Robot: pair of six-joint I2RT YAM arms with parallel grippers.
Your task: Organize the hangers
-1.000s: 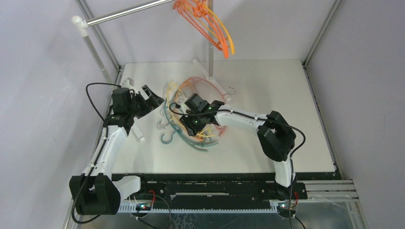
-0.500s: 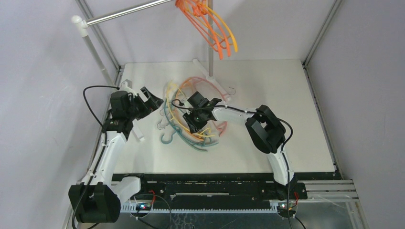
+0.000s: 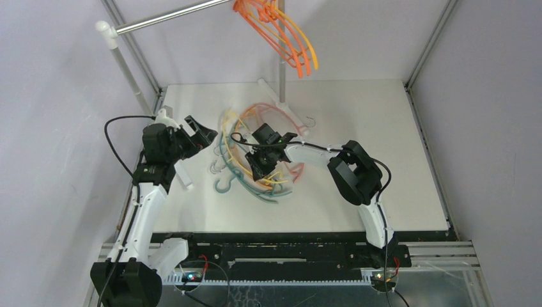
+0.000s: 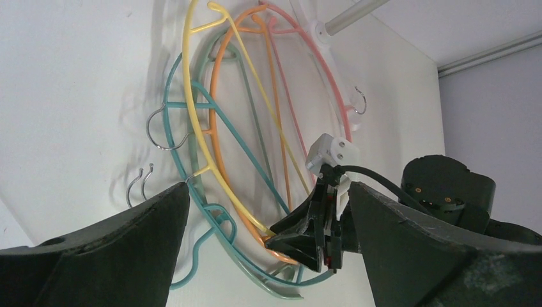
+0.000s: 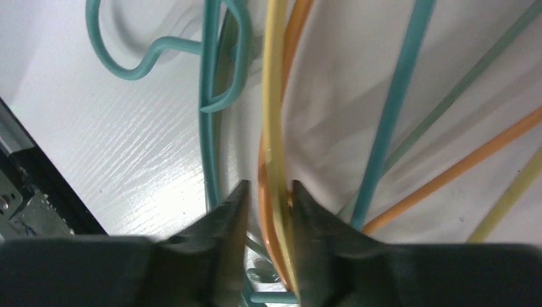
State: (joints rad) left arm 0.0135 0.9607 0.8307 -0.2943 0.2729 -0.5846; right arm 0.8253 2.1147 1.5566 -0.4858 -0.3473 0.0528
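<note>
A tangle of yellow, orange, pink and teal hangers lies on the white table. Three orange and yellow hangers hang on the silver rail. My right gripper is down in the pile, its jaws closed narrowly around a yellow hanger, with an orange hanger lying beneath it; a teal hanger runs just left of the jaws. My left gripper is open and empty at the pile's left edge, above the table. It faces the pile and the right gripper.
The rail's white post stands at the back left and its upright pole behind the pile. A white foot piece lies beside the left arm. Frame bars run up both back corners.
The right arm folded its elbow in and set its gripper down into the pile, then held still. The left arm rose slightly. The hung hangers are swinging.
</note>
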